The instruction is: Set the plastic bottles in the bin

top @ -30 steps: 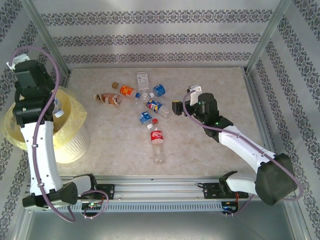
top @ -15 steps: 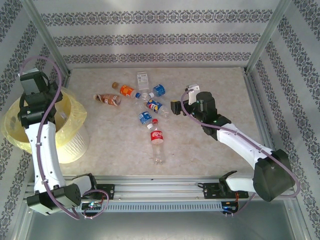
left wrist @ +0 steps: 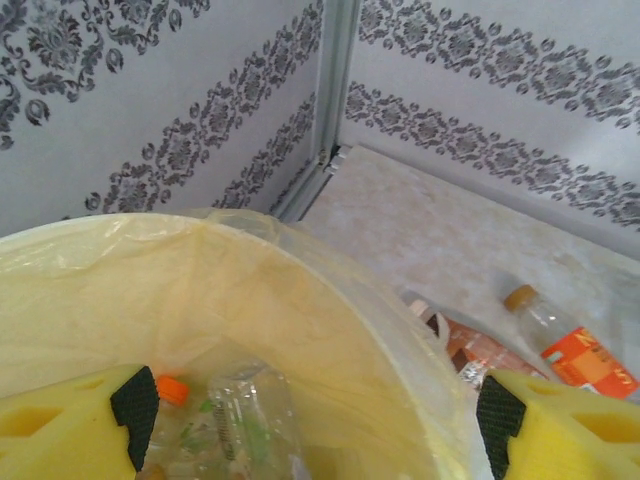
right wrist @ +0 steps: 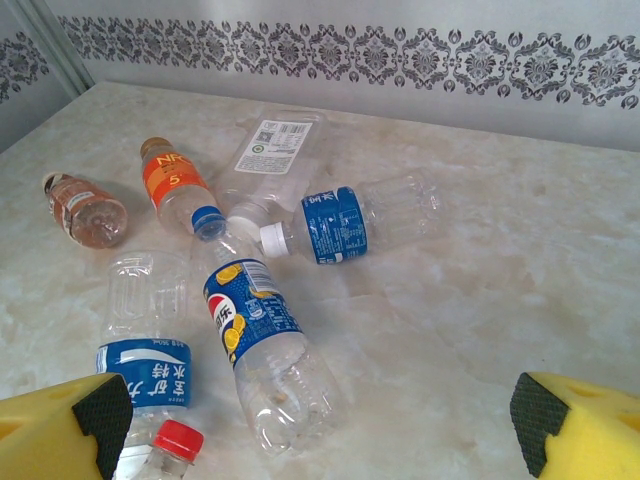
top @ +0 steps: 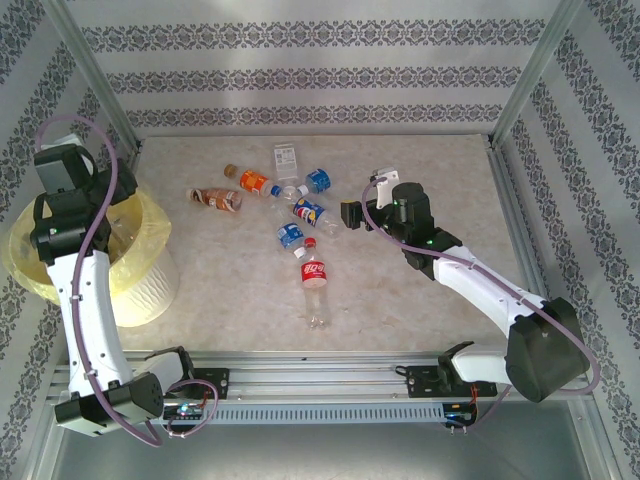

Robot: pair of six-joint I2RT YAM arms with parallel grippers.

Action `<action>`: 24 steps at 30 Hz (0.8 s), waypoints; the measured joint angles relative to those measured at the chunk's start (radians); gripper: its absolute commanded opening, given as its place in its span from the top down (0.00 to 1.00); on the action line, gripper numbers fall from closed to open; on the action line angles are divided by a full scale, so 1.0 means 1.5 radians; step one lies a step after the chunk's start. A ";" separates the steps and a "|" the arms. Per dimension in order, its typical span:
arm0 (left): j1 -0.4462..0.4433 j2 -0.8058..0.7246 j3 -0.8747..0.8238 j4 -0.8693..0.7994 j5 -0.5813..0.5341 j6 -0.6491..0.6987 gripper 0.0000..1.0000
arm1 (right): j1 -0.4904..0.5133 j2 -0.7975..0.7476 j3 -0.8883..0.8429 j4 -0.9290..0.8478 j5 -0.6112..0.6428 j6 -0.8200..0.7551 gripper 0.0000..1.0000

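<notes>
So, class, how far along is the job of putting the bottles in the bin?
Done: at least one bottle lies in the bin. In hand: nothing; the left end effector hangs open over the bin, the right end effector open above the table. Left: seven bottles lying there.

orange-label bottle (right wrist: 170, 185): white "NFC", with "5" beneath
white-label bottle (right wrist: 275, 142): QR code; small print unreadable
blue-label bottle (right wrist: 335, 225): white Chinese characters
dark-blue-label bottle (right wrist: 245, 310): round logo
</notes>
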 measured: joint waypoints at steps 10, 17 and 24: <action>-0.085 0.006 0.013 -0.005 -0.027 -0.094 0.12 | 0.000 0.000 0.000 0.000 0.000 0.008 0.02; -0.190 0.018 0.022 -0.004 -0.093 -0.118 0.06 | 0.000 -0.020 -0.003 0.000 0.001 0.010 0.02; -0.298 0.069 0.052 0.020 -0.137 -0.135 0.00 | 0.000 -0.023 -0.006 0.000 0.001 0.010 0.02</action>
